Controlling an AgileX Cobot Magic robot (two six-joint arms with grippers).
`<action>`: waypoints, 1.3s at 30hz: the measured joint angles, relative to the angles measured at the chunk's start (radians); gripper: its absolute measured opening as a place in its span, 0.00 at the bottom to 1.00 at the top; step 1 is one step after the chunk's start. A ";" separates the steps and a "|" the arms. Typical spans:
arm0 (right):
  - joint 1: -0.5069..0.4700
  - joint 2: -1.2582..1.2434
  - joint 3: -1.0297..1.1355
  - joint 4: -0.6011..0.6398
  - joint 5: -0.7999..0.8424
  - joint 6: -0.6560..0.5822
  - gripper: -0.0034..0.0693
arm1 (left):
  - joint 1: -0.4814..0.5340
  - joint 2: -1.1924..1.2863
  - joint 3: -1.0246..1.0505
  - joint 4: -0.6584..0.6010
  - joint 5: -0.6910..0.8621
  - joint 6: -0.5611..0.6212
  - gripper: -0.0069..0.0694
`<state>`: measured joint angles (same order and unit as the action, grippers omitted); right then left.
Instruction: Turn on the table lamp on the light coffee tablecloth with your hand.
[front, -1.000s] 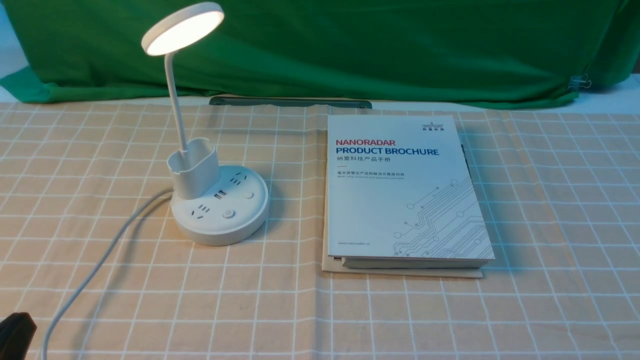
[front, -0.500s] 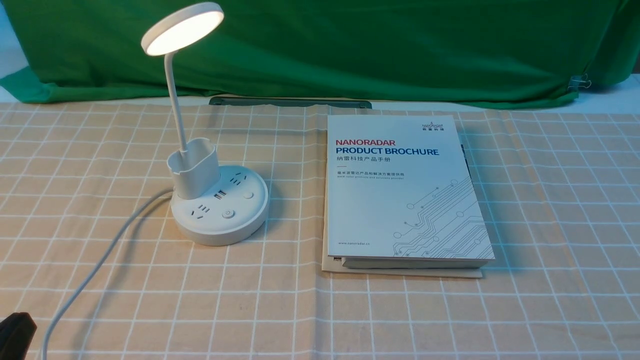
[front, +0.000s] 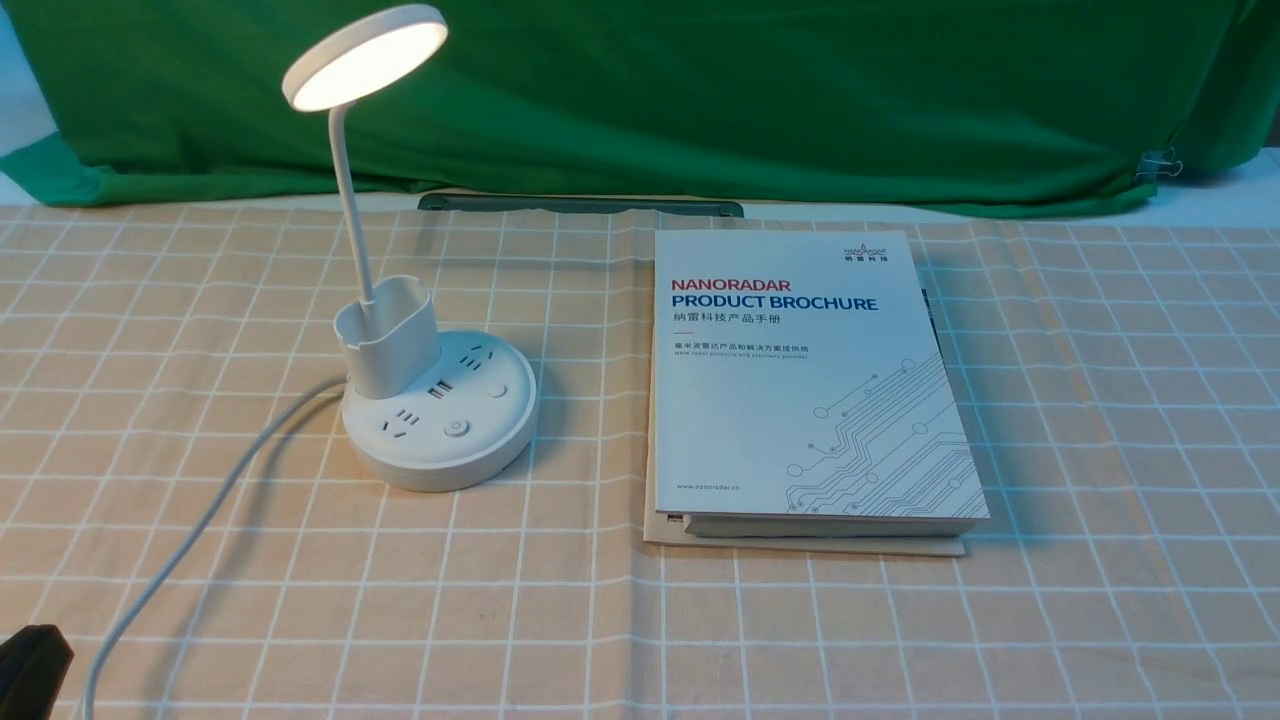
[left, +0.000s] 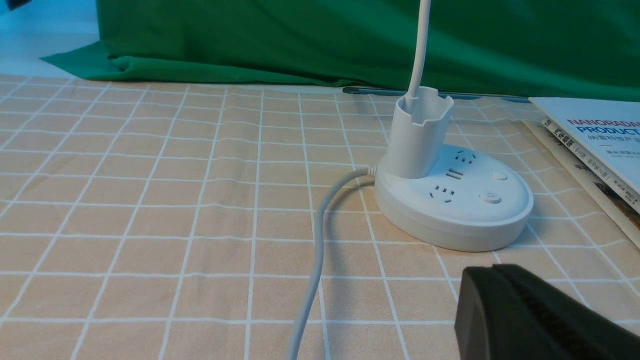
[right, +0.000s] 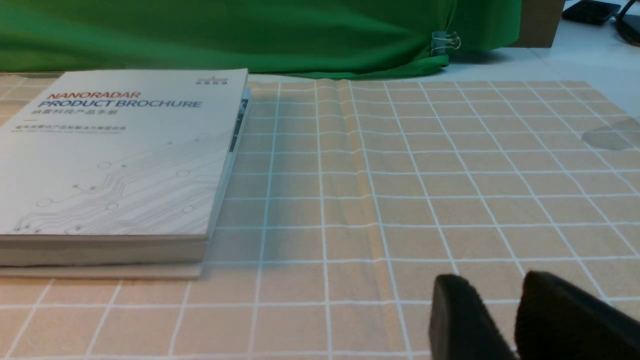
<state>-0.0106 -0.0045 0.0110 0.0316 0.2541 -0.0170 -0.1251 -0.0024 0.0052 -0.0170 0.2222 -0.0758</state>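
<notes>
The white table lamp (front: 440, 415) stands on the light coffee tablecloth (front: 200, 300), left of centre. Its round disc head (front: 365, 55) glows lit on a thin neck above the pen cup. Its base with sockets and buttons also shows in the left wrist view (left: 452, 200), the white cord (left: 320, 240) trailing toward me. My left gripper (left: 492, 272) is shut and empty, low over the cloth in front of the base; only a black tip (front: 30, 665) shows at the front view's bottom left. My right gripper (right: 492, 287) has its fingers slightly apart and empty over bare cloth.
A white "NANORADAR PRODUCT BROCHURE" book (front: 810, 380) lies on other booklets right of the lamp, also in the right wrist view (right: 115, 160). A green cloth (front: 750, 90) hangs at the back. A thin dark bar (front: 580, 205) lies at the cloth's far edge.
</notes>
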 joint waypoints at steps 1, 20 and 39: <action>0.000 0.000 0.000 0.000 0.000 0.000 0.38 | 0.000 0.000 0.000 0.000 0.000 0.000 0.09; 0.000 0.000 0.000 0.000 0.001 0.000 0.38 | 0.000 0.000 0.000 0.000 0.000 0.000 0.09; 0.000 0.000 0.000 0.000 0.001 0.000 0.38 | 0.070 0.000 0.000 0.000 0.000 0.000 0.09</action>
<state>-0.0106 -0.0045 0.0110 0.0316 0.2549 -0.0170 -0.0552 -0.0024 0.0052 -0.0170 0.2217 -0.0758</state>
